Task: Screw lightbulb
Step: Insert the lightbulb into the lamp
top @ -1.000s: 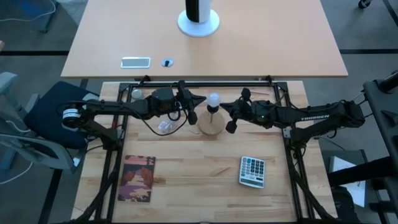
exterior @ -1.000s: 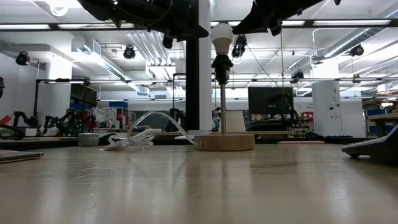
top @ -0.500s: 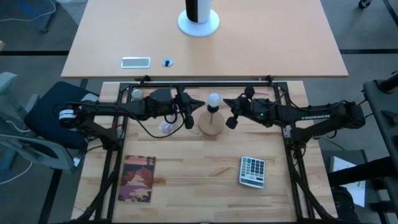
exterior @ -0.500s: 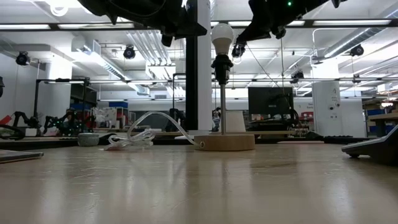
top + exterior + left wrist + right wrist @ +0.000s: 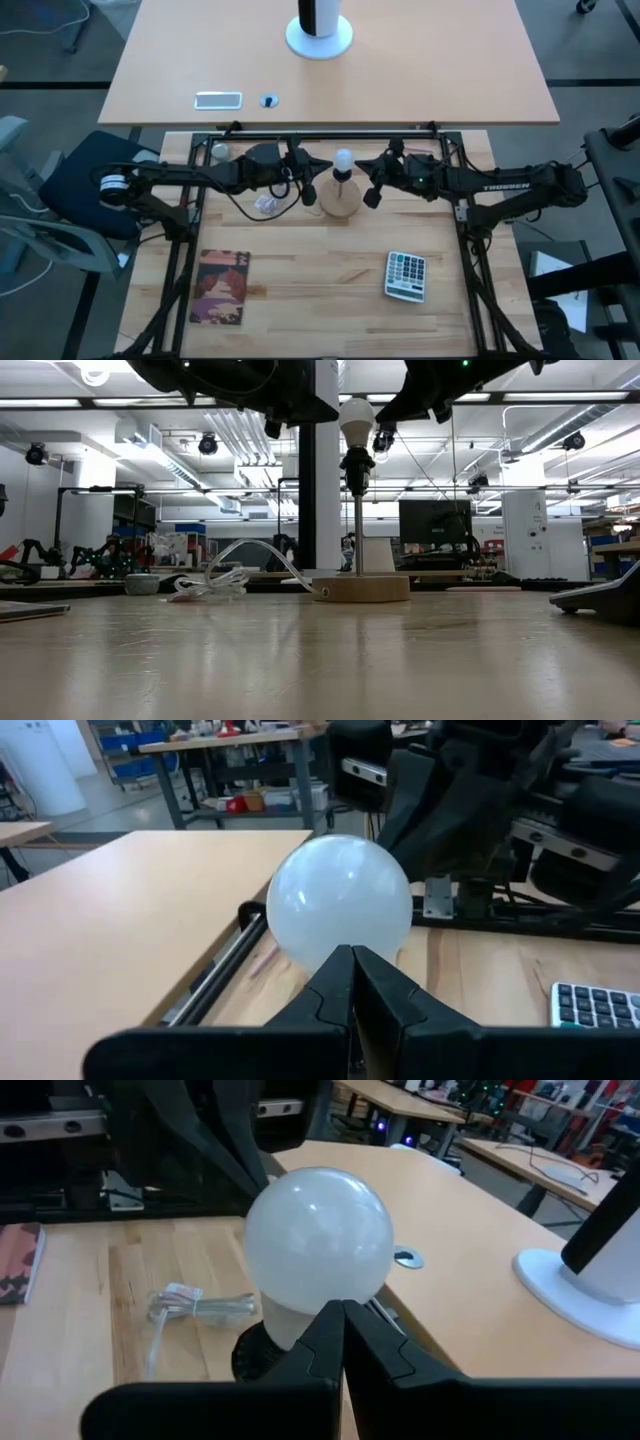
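Observation:
The frosted-white lightbulb [image 5: 343, 158] sits upright by its base in the black socket [image 5: 357, 460] on the thin stem of a lamp with a round wooden base [image 5: 340, 203]. My left gripper [image 5: 324, 164] is shut and level on the bulb's left. In its wrist view [image 5: 350, 952] its tips point at the bulb [image 5: 338, 900]. My right gripper [image 5: 361, 168] is shut on the bulb's right. Its tips [image 5: 343, 1308] point at the bulb [image 5: 318, 1240]. The low view shows a small gap on each side of the bulb [image 5: 357, 415].
The lamp's clear cord [image 5: 266, 205] lies in a bundle left of the base. A calculator [image 5: 406, 275] and a patterned booklet [image 5: 222, 287] lie toward the near edge. A small grey pot [image 5: 219, 151] is at the far left. A white stand [image 5: 319, 35] is on the farther table.
My right gripper has turned a little about its wrist beside the bulb. The bulb and the lamp stand as before.

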{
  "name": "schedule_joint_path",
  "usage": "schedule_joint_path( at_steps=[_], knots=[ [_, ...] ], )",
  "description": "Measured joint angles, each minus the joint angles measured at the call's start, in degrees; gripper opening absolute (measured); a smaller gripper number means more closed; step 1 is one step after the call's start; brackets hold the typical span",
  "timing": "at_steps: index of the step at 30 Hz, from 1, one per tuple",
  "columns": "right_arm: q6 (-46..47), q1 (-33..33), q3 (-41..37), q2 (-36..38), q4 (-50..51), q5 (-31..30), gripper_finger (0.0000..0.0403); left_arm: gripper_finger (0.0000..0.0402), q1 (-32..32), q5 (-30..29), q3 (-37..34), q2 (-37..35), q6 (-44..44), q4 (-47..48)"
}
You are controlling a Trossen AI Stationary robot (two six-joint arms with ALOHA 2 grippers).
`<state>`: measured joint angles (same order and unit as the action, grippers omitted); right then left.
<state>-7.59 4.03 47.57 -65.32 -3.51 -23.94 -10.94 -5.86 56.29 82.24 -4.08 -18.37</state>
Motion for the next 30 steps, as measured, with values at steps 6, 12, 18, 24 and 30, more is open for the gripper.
schedule_joint_path(
  at_steps=[6, 12, 18, 24, 30],
  knots=[
    [1.1, -0.3, 0.0, 0.0, 0.1, 0.3, 0.0, 0.0, 0.0, -1.2, 0.0, 0.8, 0.0, -0.7],
    [1.3, -2.3, 0.0, 0.0, 0.2, 0.5, 0.0, 0.0, -0.2, -1.4, 0.0, 0.8, 0.0, -0.7],
    [1.7, -3.3, 0.0, 0.0, 0.1, -0.4, 0.0, 0.0, -0.3, -1.3, 0.0, 0.8, 0.1, -0.6],
    [2.6, -3.4, 0.0, 0.3, 2.0, -1.8, 0.0, 0.0, 0.1, -1.1, -0.1, -1.3, 0.7, 0.3],
    [1.7, -2.6, 0.0, 0.3, 3.3, -6.0, 0.0, 0.0, 0.4, 2.0, -0.1, -1.6, 1.3, 1.8]
  ],
)
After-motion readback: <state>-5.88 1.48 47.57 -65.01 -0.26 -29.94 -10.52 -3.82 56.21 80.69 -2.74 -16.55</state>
